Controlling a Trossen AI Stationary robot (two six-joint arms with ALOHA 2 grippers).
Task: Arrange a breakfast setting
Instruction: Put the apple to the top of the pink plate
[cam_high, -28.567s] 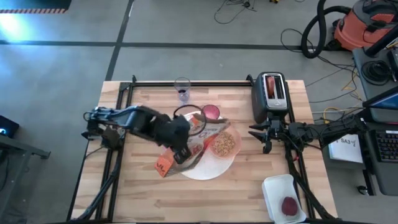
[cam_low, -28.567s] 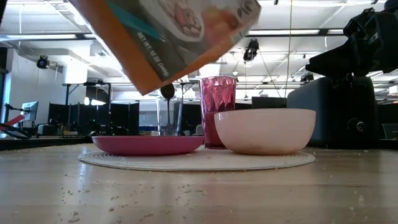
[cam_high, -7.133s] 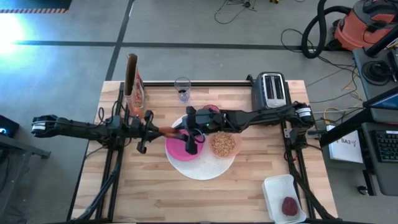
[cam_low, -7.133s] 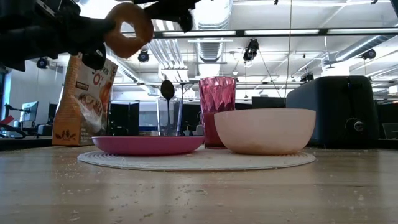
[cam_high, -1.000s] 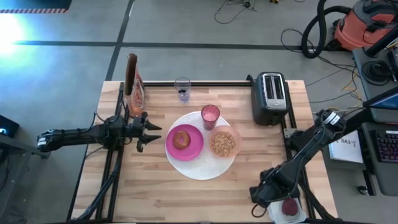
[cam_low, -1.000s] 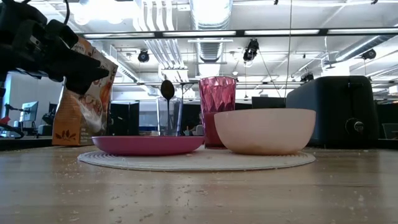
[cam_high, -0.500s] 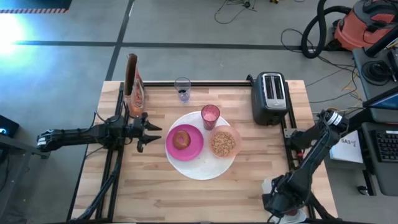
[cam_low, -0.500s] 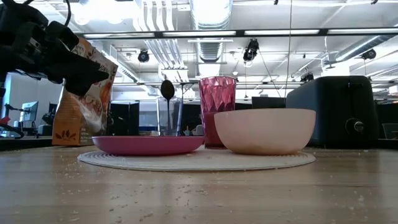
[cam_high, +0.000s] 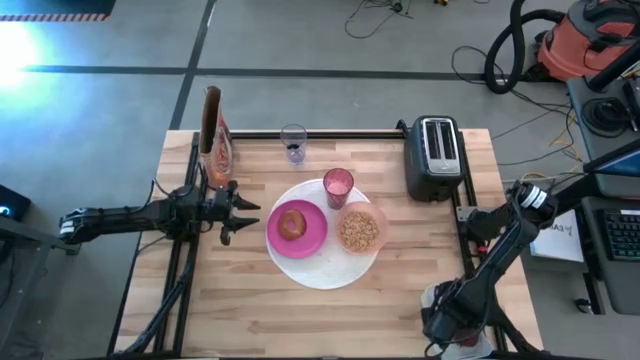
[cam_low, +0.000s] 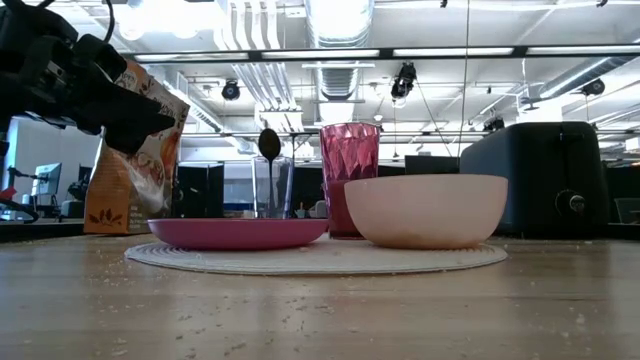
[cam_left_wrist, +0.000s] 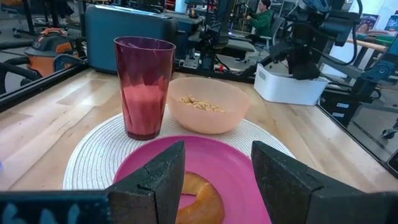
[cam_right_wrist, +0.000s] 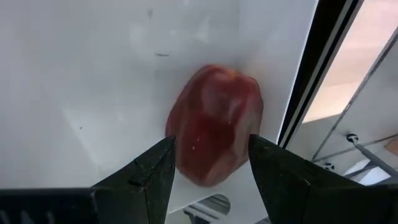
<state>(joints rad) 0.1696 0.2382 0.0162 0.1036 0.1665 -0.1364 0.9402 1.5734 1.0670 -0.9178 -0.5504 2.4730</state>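
Reaching for the small dark-red fruit (cam_right_wrist: 216, 121), we have it lying on the floor of a white bin (cam_right_wrist: 93, 81), close to that bin's side wall, at the table's front right corner, well apart from the big white round disc (cam_high: 322, 262). Our right gripper (cam_right_wrist: 208, 165) hangs straight over the fruit with its fingers spread, one on each side of it and neither yet touching; nothing is grasped.

On the disc the setting is mostly laid. The magenta plate (cam_high: 311, 238) holds the round toasted bread (cam_high: 292, 223), the translucent pink bowl (cam_high: 360, 231) of cereal sits just beside the plate, and the pink tumbler (cam_high: 338, 185) stands behind both. Beyond the disc, a clear glass (cam_high: 293, 143) holds the black spoon (cam_low: 269, 148), a cereal bag (cam_high: 213, 135) stands at the back left, and a toaster (cam_high: 433, 155) at the back right.

Our left gripper (cam_left_wrist: 214, 180) waits beside the disc's left edge, fingers parted and empty.

To do this well, we should descend until the fingers bracket the fruit's widest part, keep clear of the bin wall, close gently since the fruit looks round and smooth enough to slip, then lift straight up before crossing to the disc.
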